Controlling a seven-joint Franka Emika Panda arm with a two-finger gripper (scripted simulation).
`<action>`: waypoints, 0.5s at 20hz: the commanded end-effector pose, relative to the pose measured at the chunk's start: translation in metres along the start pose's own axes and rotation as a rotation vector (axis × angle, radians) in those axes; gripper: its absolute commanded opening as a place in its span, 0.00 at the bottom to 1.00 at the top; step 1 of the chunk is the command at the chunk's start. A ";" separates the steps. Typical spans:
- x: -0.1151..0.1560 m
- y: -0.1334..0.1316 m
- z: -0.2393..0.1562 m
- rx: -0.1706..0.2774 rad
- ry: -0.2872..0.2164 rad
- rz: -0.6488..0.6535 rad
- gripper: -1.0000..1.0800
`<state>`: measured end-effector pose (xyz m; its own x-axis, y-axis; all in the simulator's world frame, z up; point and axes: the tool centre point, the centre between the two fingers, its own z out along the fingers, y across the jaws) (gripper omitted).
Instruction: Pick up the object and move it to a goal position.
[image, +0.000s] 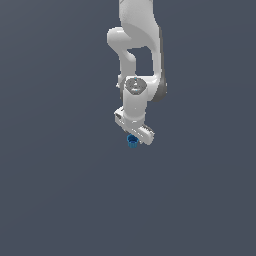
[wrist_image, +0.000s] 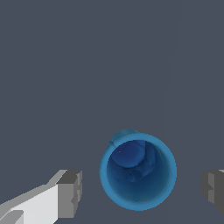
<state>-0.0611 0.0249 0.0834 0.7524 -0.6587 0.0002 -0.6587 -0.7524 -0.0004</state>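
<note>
The object is a small blue tapered cup (wrist_image: 138, 171) with a round rim, seen from above into its hollow inside. It stands between the two grey fingertips of my gripper (wrist_image: 142, 188), with a gap on each side, so the gripper is open and touches nothing. In the exterior view the blue cup (image: 132, 141) peeks out just under the white hand of my gripper (image: 134, 136), which hangs straight down over it. The fingers themselves are hidden there.
A plain dark grey surface (image: 60, 190) fills both views around the cup. The white arm (image: 137, 45) rises from the hand toward the top of the exterior view.
</note>
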 end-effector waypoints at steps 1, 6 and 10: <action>-0.001 0.000 0.009 -0.001 -0.001 0.001 0.96; -0.001 0.001 0.033 -0.001 0.000 0.003 0.96; -0.001 0.001 0.042 -0.001 0.000 0.004 0.96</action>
<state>-0.0625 0.0248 0.0443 0.7500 -0.6615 -0.0010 -0.6615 -0.7500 0.0011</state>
